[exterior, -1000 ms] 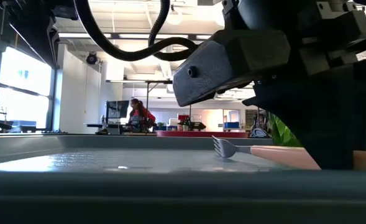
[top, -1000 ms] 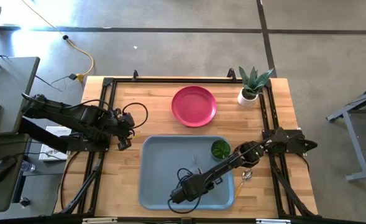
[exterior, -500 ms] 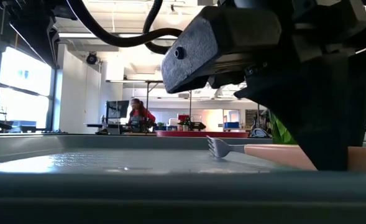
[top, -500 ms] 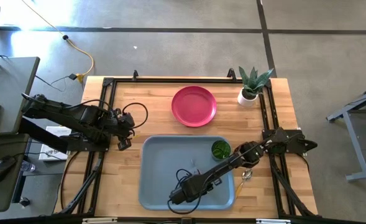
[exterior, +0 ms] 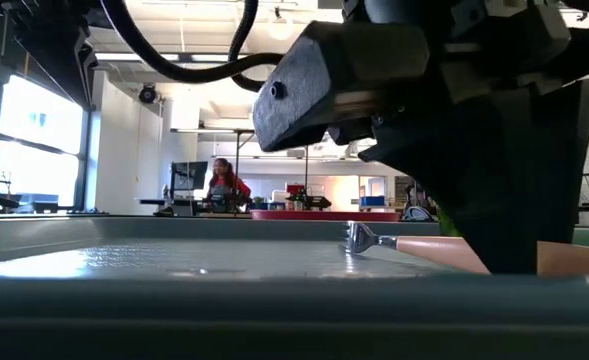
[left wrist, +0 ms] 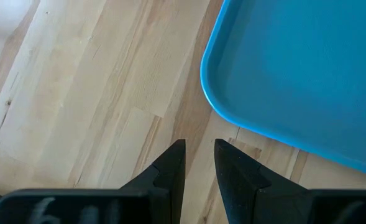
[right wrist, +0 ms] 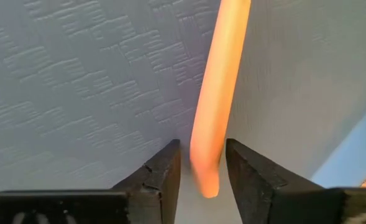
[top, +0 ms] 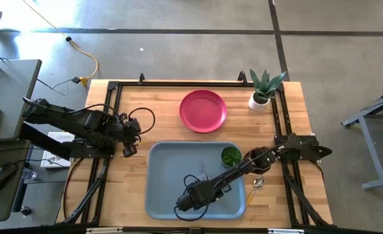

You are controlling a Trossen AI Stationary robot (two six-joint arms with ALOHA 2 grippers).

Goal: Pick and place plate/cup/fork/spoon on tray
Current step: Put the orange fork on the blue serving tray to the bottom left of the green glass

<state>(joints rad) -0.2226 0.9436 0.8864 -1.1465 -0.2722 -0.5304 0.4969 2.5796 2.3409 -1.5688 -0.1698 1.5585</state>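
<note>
The fork (right wrist: 215, 87) lies on the grey-blue tray (top: 168, 172), its tines (exterior: 359, 238) resting on the tray floor. My right gripper (right wrist: 200, 163) points down over the tray, open. Its two fingers stand on either side of the orange handle's end (right wrist: 206, 177), with a narrow gap on each side. The green cup (top: 230, 156) stands in the tray's far right corner. The pink plate (top: 203, 110) sits on the table beyond the tray. The spoon (top: 257, 184) lies on the table just right of the tray. My left gripper (left wrist: 199, 152) hovers left of the tray, a little open and empty.
A white pot with a green plant (top: 264, 90) stands at the far right corner of the table. Bare wood (top: 132, 188) shows left of the tray. A person shows far off in the room behind the table in the low view.
In the low view the fork's tined end has swung a little sideways and back and has turned onto its edge on the tray floor. The handle stays under my right gripper. My left arm has kept still.
</note>
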